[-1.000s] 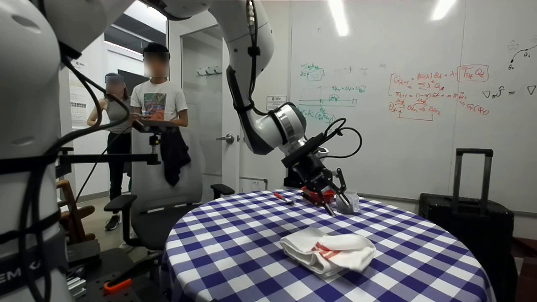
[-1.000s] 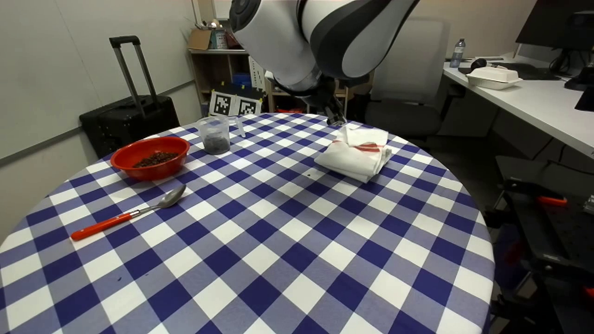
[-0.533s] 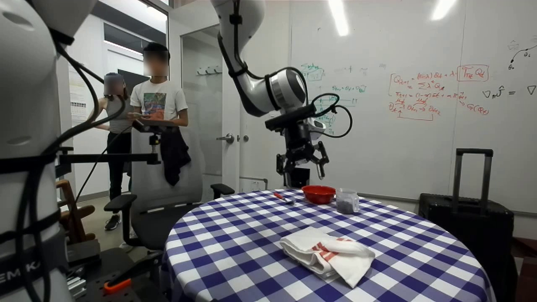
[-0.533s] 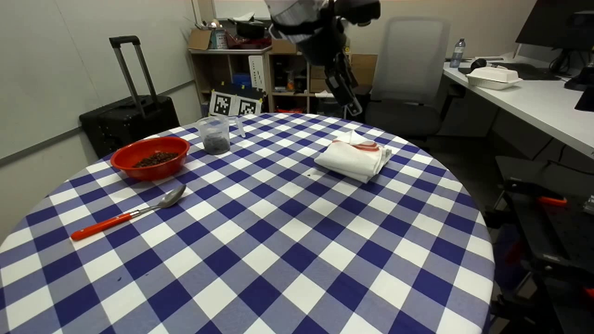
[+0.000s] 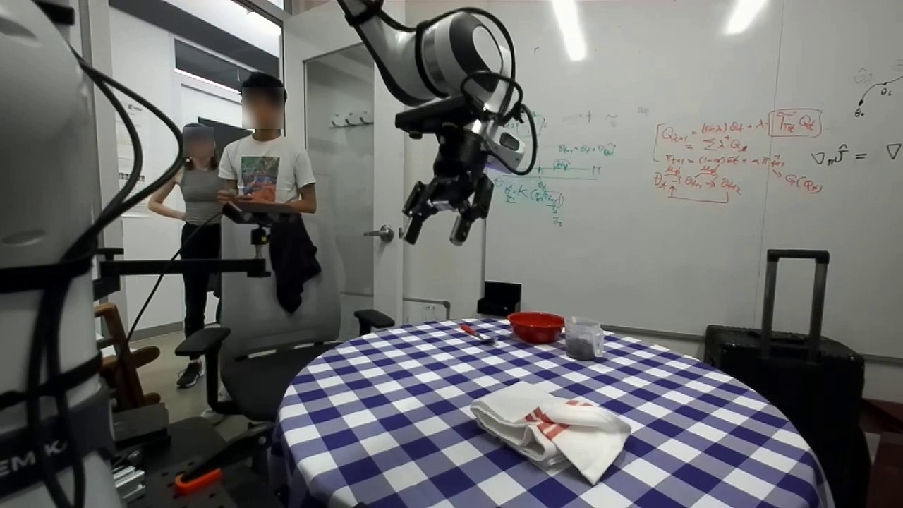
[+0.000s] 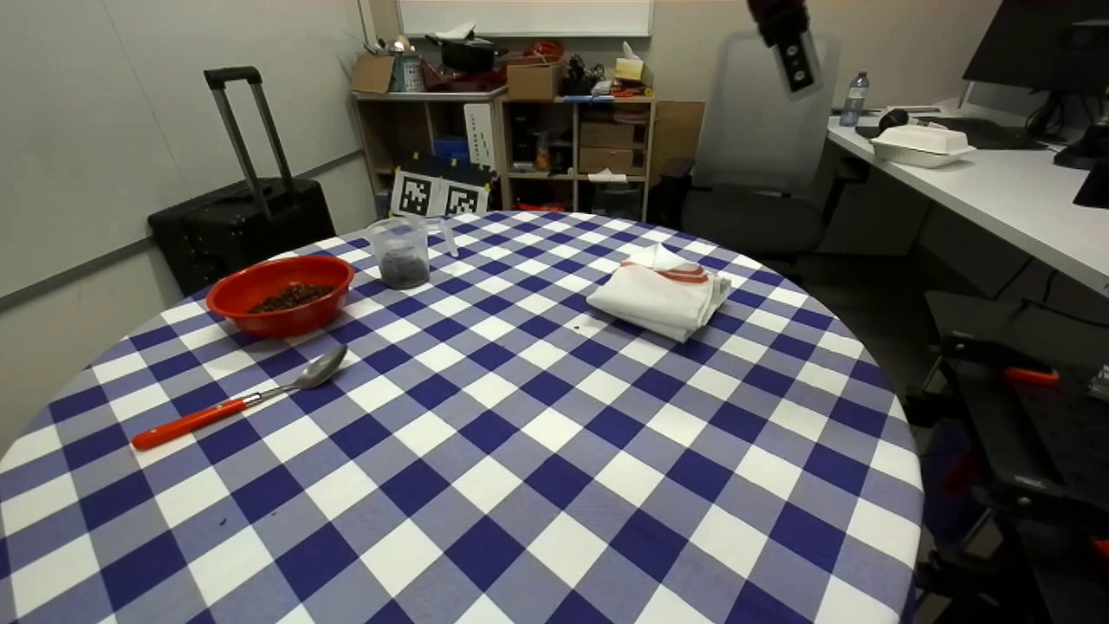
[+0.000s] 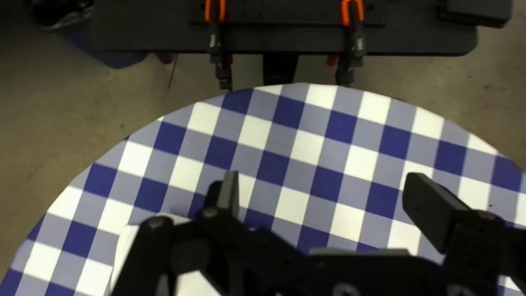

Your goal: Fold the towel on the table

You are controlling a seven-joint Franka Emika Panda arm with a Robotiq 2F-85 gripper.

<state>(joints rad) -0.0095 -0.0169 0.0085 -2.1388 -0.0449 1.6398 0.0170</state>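
Note:
The towel (image 5: 522, 416) is a compact folded bundle, white with red stripes on its upper layer, lying on the checked table (image 5: 395, 402). In an exterior view one pointed corner of it hangs over the front of the stack; the towel (image 6: 654, 299) also shows near the far right edge of the table (image 6: 520, 485). High above the tabletop, apart from the towel, my gripper (image 5: 435, 236) stands open and holds nothing. In the wrist view the gripper (image 7: 322, 179) has bare checked cloth between its spread fingers, and part of the towel (image 7: 123, 246) is hidden behind the left finger.
A red bowl (image 6: 286, 322) with dark bits, a clear measuring cup (image 6: 404, 260) and an orange-handled spoon (image 6: 217, 416) share the tabletop. An office chair (image 5: 275, 339) and a black suitcase (image 5: 783, 381) stand near the table. Two people stand behind the chair.
My gripper has risen well up from low over the table and swung away from the towel, its fingers spreading wider. The towel's loose flap has settled, its corner now pointing down over the front.

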